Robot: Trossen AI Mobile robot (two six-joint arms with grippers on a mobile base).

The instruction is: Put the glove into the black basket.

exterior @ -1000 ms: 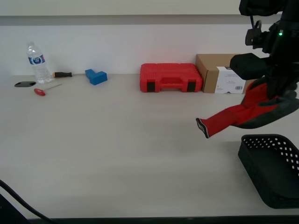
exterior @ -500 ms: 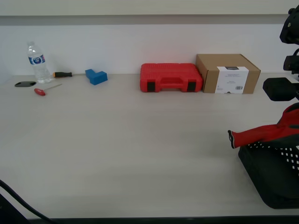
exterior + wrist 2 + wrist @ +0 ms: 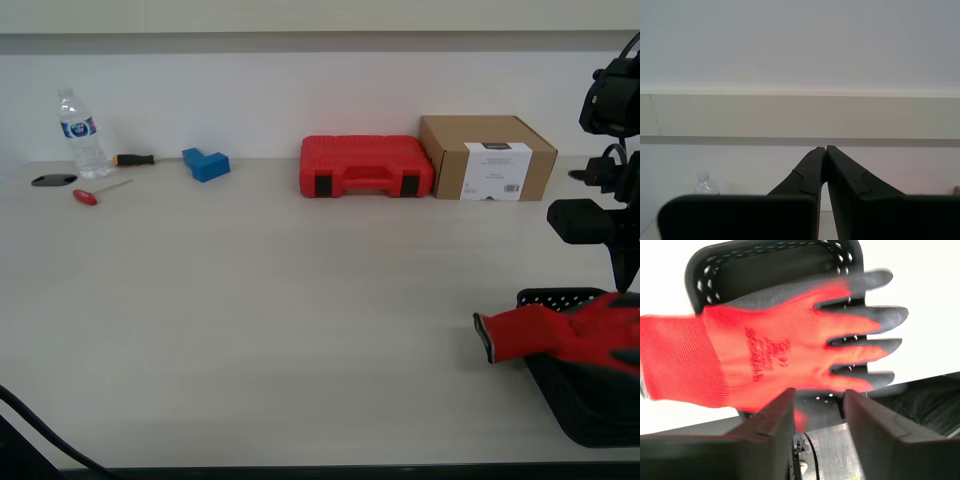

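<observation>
Red knit glove (image 3: 765, 355) with dark grey coated fingertips lying across the shallow perforated black plastic basket (image 3: 770, 265), cuff overhanging the rim toward the exterior view's left. My first gripper (image 3: 817, 407): jaws apart, nothing held. My second gripper (image 3: 823, 155): jaws closed, empty.

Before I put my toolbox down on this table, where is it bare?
Bare: the wide middle and front, between the screwdriver and the glove. Crowded: the back edge, with bottle, blue block, red case and box; also the black basket corner.
</observation>
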